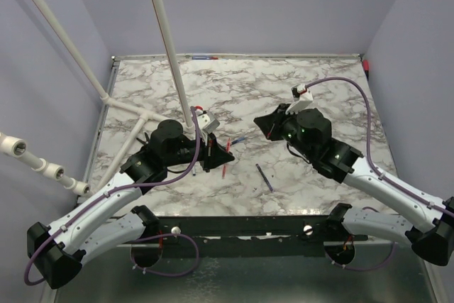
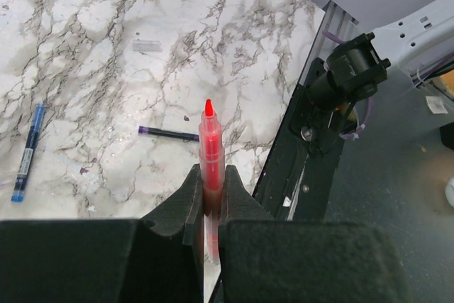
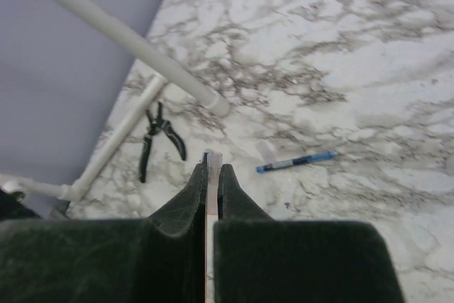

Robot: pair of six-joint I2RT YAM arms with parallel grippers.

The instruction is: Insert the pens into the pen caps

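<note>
Readable text, labels, brands, numbers, signs: none.
Blue pen (image 2: pixel 27 152), 9 o'clock in left wrist view: dark marks on barrel, too small to read.
White tag (image 2: pixel 435 106), 3 o'clock in same view: blurred, no characters resolvable.

You have soft, even overhead light with faint shadows on the marble table (image 1: pixel 234 83); your right wrist view looks blurred throughout.
</note>
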